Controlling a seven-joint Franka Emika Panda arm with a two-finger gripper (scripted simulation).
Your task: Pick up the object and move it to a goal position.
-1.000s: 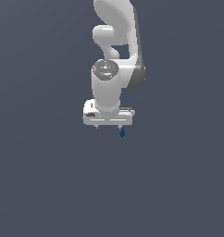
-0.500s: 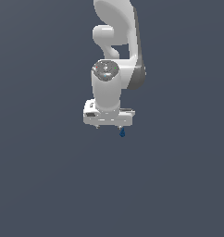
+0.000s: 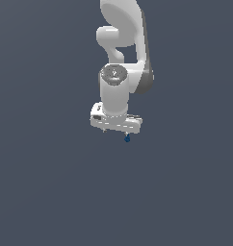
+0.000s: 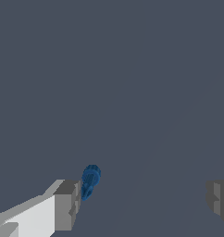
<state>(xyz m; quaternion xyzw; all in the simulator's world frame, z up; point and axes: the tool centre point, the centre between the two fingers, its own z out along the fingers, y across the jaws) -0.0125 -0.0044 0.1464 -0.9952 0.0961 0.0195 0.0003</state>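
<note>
The object (image 3: 127, 139) is a tiny dark-blue blob just below the white gripper (image 3: 116, 132) in the exterior view, under the end of the hand toward the exterior view's right. In the wrist view the object (image 4: 90, 179) sits right beside one grey fingertip (image 4: 67, 203), seemingly touching its inner face. The other fingertip (image 4: 219, 200) is far from it. The gripper (image 4: 141, 199) is open wide, with nothing clamped between its fingers.
The white arm (image 3: 123, 57) rises above the hand. Around it there is only a flat, uniform dark grey-blue surface (image 3: 51, 192). No goal marker or other object shows in either view.
The hand has shifted slightly to the right in the exterior view. The blue object stays at the same spot.
</note>
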